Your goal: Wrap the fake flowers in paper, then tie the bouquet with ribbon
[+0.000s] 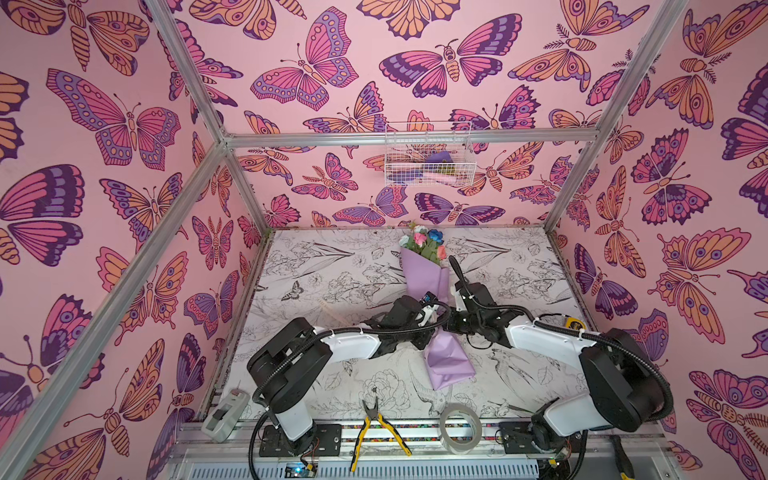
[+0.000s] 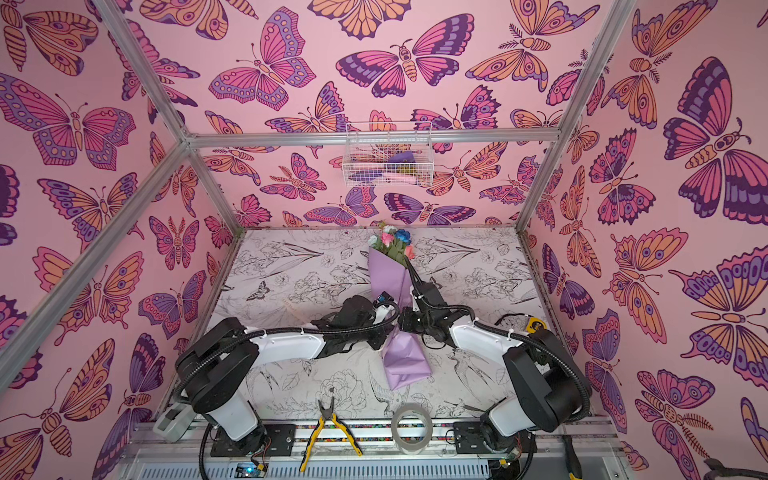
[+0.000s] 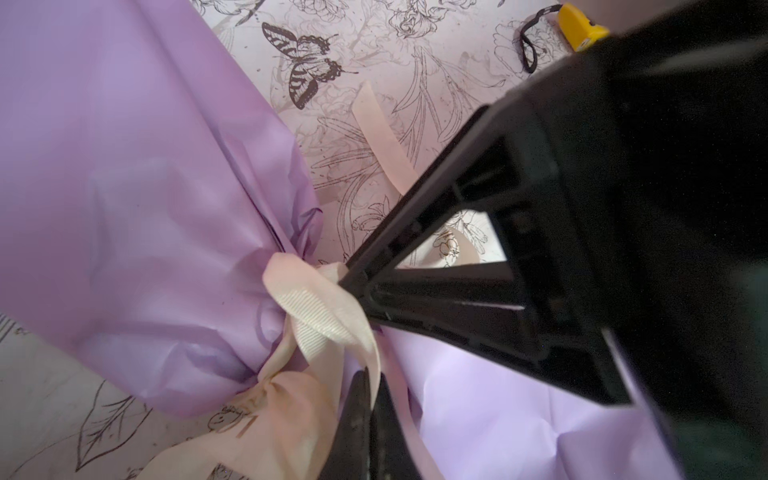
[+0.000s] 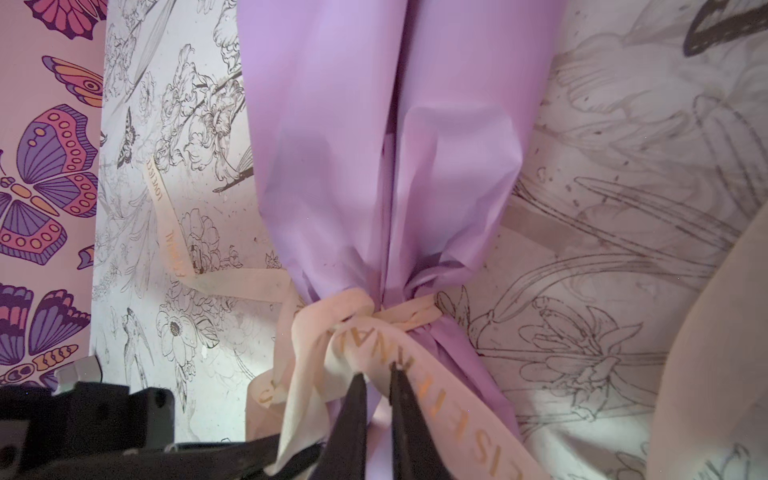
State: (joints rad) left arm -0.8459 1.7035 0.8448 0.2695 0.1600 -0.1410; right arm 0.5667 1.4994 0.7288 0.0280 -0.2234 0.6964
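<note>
Midway along the table (image 1: 332, 266), the bouquet (image 1: 428, 274) lies cinched by its cream ribbon (image 4: 232, 286), the left gripper (image 3: 372, 386) pinching one tail, the right gripper (image 4: 377, 374) closed at the knot (image 4: 353, 320); tightening seems in hand, needing steady opposed pulls.

Floral-print table (image 1: 332, 266), lilac bouquet (image 1: 424, 274), cream ribbon (image 4: 245, 286)

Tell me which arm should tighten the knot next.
Left, likely: left gripper pinches a cream printed ribbon strand at the knot on the lilac paper bouquet; right gripper shows no clear hold.
</note>
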